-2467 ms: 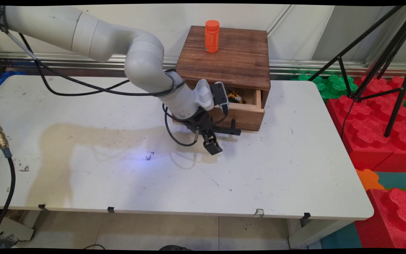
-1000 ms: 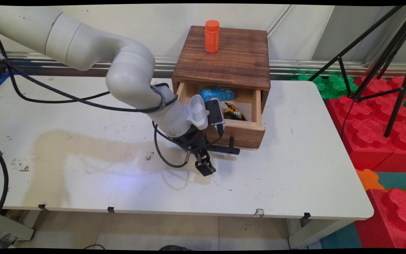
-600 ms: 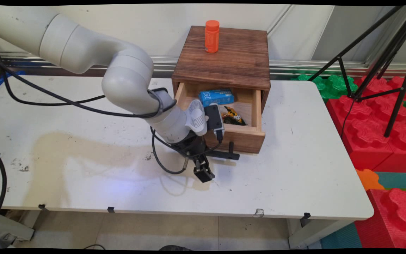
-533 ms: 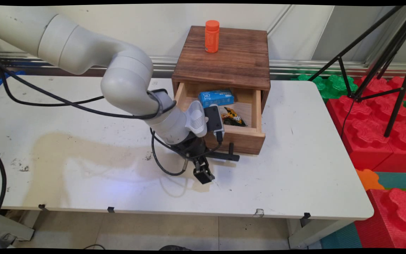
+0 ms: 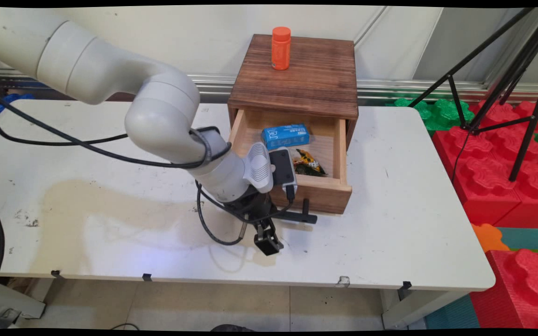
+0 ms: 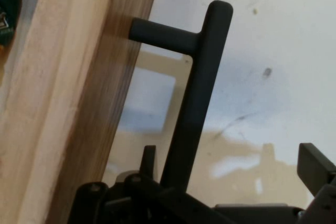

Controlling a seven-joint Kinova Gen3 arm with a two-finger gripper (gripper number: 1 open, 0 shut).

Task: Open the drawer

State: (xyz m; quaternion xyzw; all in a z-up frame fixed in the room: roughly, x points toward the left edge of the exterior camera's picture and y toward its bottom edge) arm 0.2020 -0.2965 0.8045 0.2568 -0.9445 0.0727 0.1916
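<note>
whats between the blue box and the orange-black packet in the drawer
Only bare wooden drawer floor, seen in the main view: the blue box lies toward the back, the orange-black packet toward the front, apart.

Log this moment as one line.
claw open around handle | drawer open | blue box, snack packet inside | orange bottle on cabinet

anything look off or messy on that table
The white table carries a large brownish shadow of the arm left of the tool, plus dark scuffs. Nothing is spilled or tipped: the orange bottle stands upright on the wooden box, whose drawer sits open.
</note>
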